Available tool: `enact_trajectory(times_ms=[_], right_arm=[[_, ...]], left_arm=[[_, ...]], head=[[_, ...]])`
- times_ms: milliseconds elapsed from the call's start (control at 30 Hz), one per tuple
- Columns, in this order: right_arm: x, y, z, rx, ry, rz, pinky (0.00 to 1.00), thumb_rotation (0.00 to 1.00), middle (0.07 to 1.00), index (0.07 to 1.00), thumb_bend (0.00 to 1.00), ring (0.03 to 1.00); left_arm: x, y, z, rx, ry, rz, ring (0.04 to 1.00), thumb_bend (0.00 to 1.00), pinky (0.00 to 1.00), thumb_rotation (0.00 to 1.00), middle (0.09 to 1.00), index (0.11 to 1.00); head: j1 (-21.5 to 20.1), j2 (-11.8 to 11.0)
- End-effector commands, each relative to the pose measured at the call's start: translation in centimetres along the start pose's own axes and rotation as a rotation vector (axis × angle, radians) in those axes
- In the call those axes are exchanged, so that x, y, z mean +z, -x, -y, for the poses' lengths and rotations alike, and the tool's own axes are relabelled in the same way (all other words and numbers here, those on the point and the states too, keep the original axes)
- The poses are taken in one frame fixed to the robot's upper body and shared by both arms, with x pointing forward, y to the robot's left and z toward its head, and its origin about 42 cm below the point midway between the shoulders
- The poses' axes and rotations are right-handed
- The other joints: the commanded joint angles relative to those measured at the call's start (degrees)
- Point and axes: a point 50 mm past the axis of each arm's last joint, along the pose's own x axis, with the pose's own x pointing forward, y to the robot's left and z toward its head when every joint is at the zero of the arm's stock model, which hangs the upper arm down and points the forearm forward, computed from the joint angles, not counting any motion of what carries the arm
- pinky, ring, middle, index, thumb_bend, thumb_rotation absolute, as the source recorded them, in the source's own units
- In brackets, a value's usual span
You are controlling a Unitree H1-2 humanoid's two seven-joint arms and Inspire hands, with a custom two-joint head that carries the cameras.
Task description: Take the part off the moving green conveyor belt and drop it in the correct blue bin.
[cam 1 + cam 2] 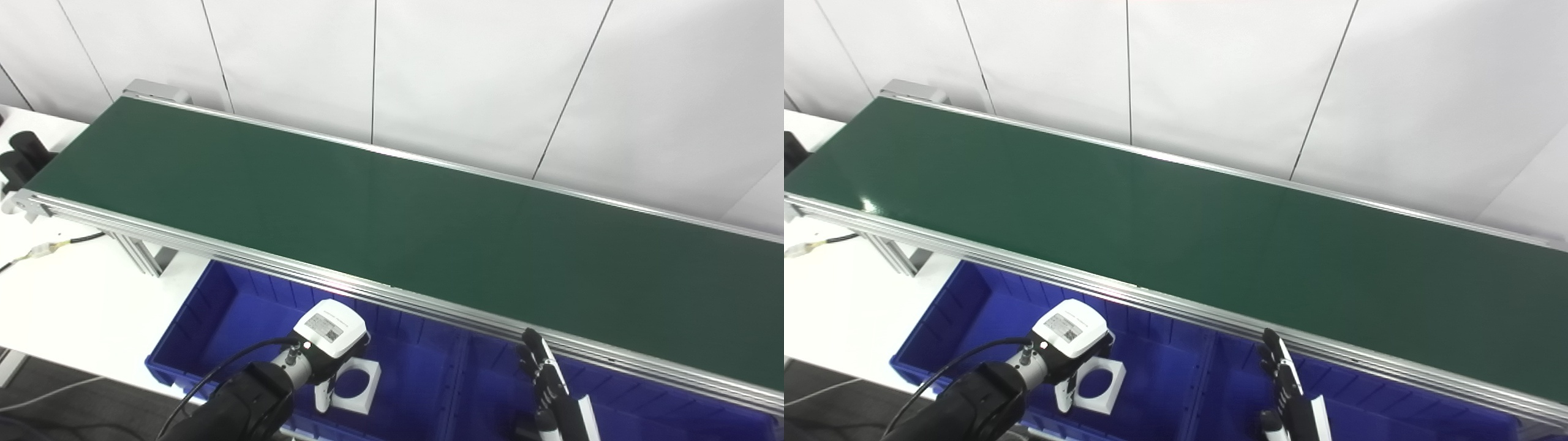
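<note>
Both hands low, part in bin

Left robot hand (334,343) hangs over the left bin (202,312). It still holds a white square part (361,383) low in that bin. Right robot hand (545,373) waits released, fingers straight. Belt (392,226) beyond is bare; best let go, lift clear and wait.

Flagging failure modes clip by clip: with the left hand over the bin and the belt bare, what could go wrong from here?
1. The left hand is low over the left bin with the white part at its fingers; it still grips it, so a lift might drag the part out.
2. The right hand sits just below the belt rail; raising it straight up could clip the frame.
3. No part shows on the belt, so a new one may arrive before either hand is ready.
</note>
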Motion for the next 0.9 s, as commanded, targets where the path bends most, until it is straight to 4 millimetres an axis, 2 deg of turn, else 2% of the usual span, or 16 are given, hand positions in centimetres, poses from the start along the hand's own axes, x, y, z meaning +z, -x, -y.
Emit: enact_trajectory(times_ms=[0,267,333,367,400,467,500,600,733,867], right_arm=[[1.14,-0.44,-0.15,0.006,-0.002,0.082,0.92,0.98,0.961,0.959,0.80,0.934],[0.97,-0.48,-0.14,0.005,0.000,0.077,0.92,0.98,0.963,0.959,0.80,0.934],[1.01,-0.50,-0.17,0.005,0.000,0.078,0.92,0.98,0.963,0.959,0.80,0.934],[1.03,-0.52,-0.18,0.005,0.001,0.079,0.91,0.98,0.962,0.959,0.80,0.933],[1.05,-0.53,-0.19,0.004,0.002,0.080,0.91,0.98,0.961,0.959,0.80,0.931],[1.06,-0.49,-0.19,0.006,0.004,0.079,0.91,0.98,0.961,0.959,0.80,0.931],[1.06,-0.44,-0.20,0.005,0.004,0.079,0.92,0.98,0.961,0.959,0.81,0.932],[1.00,-0.39,-0.19,0.005,0.004,0.076,0.91,0.98,0.960,0.958,0.81,0.931],[0.98,-0.38,-0.19,0.009,0.000,0.076,0.92,0.98,0.964,0.961,0.81,0.934],[1.03,-0.43,-0.20,0.009,0.003,0.077,0.92,0.98,0.962,0.961,0.81,0.932]], left_arm=[[-0.75,-0.12,-1.34,0.066,-0.021,-0.024,0.453,0.53,0.38,0.00,0.483,0.500],[-0.70,-0.28,-1.75,0.075,-0.020,-0.036,0.458,0.52,0.37,0.00,0.470,0.511],[-0.69,-0.32,-1.79,0.074,-0.035,-0.036,0.482,0.52,0.38,0.05,0.551,0.499],[-0.70,-0.33,-1.82,0.073,-0.040,-0.039,0.525,0.80,0.42,0.16,0.596,0.573],[-0.70,-0.31,-1.84,0.073,-0.041,-0.040,0.549,0.89,0.45,0.22,0.619,0.604],[-0.73,-0.24,-1.78,0.069,-0.044,-0.051,0.606,0.98,0.51,0.30,0.674,0.654],[-0.74,-0.19,-1.76,0.065,-0.048,-0.057,0.646,0.99,0.56,0.35,0.716,0.687],[-0.77,-0.17,-1.67,0.051,-0.072,-0.067,0.691,1.00,0.59,0.40,0.757,0.725],[-0.67,-0.07,-1.91,0.037,-0.086,-0.076,0.732,1.00,0.65,0.49,0.790,0.765],[-0.65,-0.09,-1.93,0.023,-0.090,-0.083,0.750,1.00,0.68,0.52,0.805,0.778]], head=[[-0.2,-0.1],[-0.2,-0.4],[-0.2,-0.4],[-0.2,-0.4],[-0.3,-0.3],[-0.3,-0.4],[-0.4,-0.4],[-0.4,-0.3],[-0.5,-0.3],[-0.5,-0.4]])
